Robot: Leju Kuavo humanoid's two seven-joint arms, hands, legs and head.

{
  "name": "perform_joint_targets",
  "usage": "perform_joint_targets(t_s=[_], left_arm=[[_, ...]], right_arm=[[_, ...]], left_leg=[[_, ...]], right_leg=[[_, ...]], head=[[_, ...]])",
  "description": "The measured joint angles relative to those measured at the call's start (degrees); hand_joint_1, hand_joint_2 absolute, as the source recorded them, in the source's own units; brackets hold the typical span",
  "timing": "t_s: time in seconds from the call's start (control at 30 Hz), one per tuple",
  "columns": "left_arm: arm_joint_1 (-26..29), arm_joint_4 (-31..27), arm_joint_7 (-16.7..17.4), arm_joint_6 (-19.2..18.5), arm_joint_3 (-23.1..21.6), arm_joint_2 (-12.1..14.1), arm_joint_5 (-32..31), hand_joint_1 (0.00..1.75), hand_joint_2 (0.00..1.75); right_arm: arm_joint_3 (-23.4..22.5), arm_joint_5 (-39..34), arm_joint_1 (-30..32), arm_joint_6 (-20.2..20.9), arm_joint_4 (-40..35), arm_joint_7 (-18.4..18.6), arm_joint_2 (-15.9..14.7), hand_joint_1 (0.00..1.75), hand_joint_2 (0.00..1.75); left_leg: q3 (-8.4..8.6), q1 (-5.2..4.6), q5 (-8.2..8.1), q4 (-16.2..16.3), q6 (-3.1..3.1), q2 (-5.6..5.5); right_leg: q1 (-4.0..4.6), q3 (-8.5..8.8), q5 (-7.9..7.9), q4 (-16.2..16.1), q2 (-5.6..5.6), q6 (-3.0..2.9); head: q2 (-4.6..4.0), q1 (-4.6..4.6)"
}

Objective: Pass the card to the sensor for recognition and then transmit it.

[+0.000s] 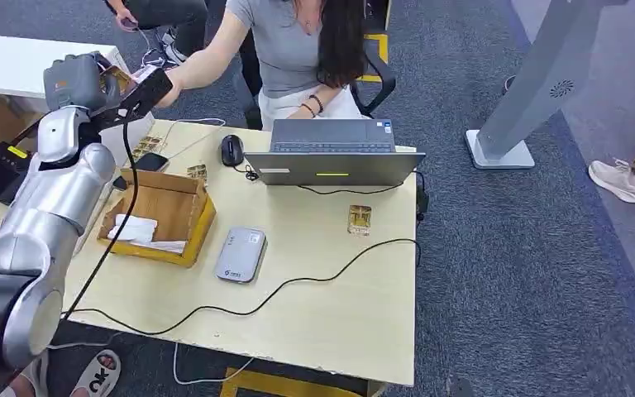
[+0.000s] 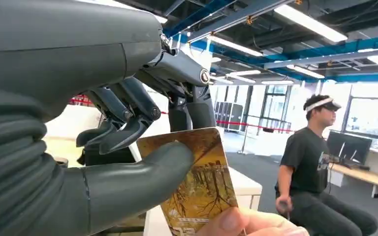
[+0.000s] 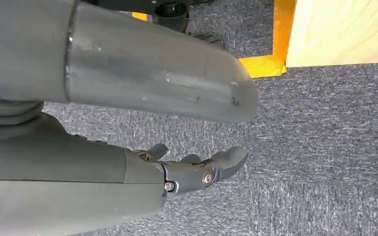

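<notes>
At the lower left of the head view the silver left arm rises to the upper left of the frame, where the left hand [image 1: 91, 81] pinches a thin golden-brown card printed with bare trees [image 2: 199, 184]; in the left wrist view the thick grey thumb presses the card's face, the darker fingers [image 2: 123, 118] curl just above it, and a person's fingertip [image 2: 236, 222] touches the card's lower edge. The card's print is too small to read. The right hand [image 3: 197, 169] hangs over grey carpet with its fingers loosely curled and apart, holding nothing. On the pale wooden desk [image 1: 347, 314], a flat silver-grey card reader with a small unreadable logo [image 1: 241, 254] lies centre frame, beside an open cardboard box [image 1: 161, 219]. Farther up sit a grey laptop [image 1: 333, 155] and black mouse [image 1: 231, 150], then a seated person in a grey top [image 1: 285, 50], arm stretched toward the left hand
</notes>
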Motion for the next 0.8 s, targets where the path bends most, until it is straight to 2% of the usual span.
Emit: perform_joint_targets(t_s=[0.1,0.13,0.23,0.3,0.43,0.53,0.7,0.8], left_arm=[[0.0,0.9,-0.2,0.3,0.0,0.0,0.2,1.75,1.75],[0.0,1.1,-0.3,0.3,0.0,0.0,0.2,0.00,1.75],[0.2,1.5,-0.7,2.1,0.0,0.0,0.4,0.00,1.75],[0.6,1.5,-1.8,5.1,0.0,0.2,1.1,0.00,1.75],[3.9,-0.8,-5.8,9.3,0.1,0.7,4.7,0.00,1.75],[8.8,-5.5,-9.6,10.6,0.8,1.2,8.8,0.00,1.75],[16.8,-14.3,-13.4,10.2,2.5,2.5,14.7,0.00,1.75],[22.5,-21.3,-19.9,6.8,4.9,2.9,26.5,0.00,1.75]], right_arm=[[0.2,0.0,0.0,0.0,0.0,0.0,0.1,0.00,0.00],[0.2,0.0,0.0,0.0,0.0,0.0,0.1,0.00,0.00],[0.3,0.0,0.0,0.0,0.0,0.0,0.2,0.00,0.00],[0.3,0.0,0.0,-0.1,0.0,0.0,0.2,0.00,0.00],[0.3,-0.6,0.2,-0.3,0.0,-0.2,0.2,0.00,0.00],[0.3,-1.2,0.7,-0.5,0.0,-0.7,0.2,0.00,0.00],[0.3,-1.8,1.4,-0.6,0.0,-1.2,0.2,0.00,0.00],[0.2,-2.5,1.6,-0.6,0.0,-1.8,0.2,0.00,0.00]], left_leg=[[0.00,0.00,0.00,0.0,0.00,-0.01],[0.00,0.00,0.00,0.0,0.00,-0.01],[-0.01,0.00,0.00,0.0,0.00,-0.01],[0.00,0.00,0.00,0.0,0.00,-0.01],[0.00,0.00,0.00,0.0,0.00,-0.02],[0.00,0.00,0.00,0.0,0.00,0.01],[-0.02,0.00,-0.01,0.0,0.00,0.00],[-0.01,-0.01,-0.01,0.0,0.00,0.03]], right_leg=[[0.00,0.00,0.00,0.0,0.00,0.00],[0.00,0.00,0.00,0.0,0.00,0.00],[0.00,0.00,0.00,0.0,0.00,0.00],[0.00,0.00,0.00,0.0,-0.01,0.00],[0.00,0.00,-0.01,0.0,-0.02,0.00],[0.00,0.00,-0.01,0.0,0.01,0.00],[0.00,-0.02,-0.02,0.0,0.00,0.00],[-0.01,-0.03,-0.03,0.0,0.03,0.00]], head=[[0.00,0.02],[0.00,0.00],[0.00,0.00],[0.00,0.02],[0.00,0.00],[0.00,0.00],[0.00,0.02],[0.00,0.00]])
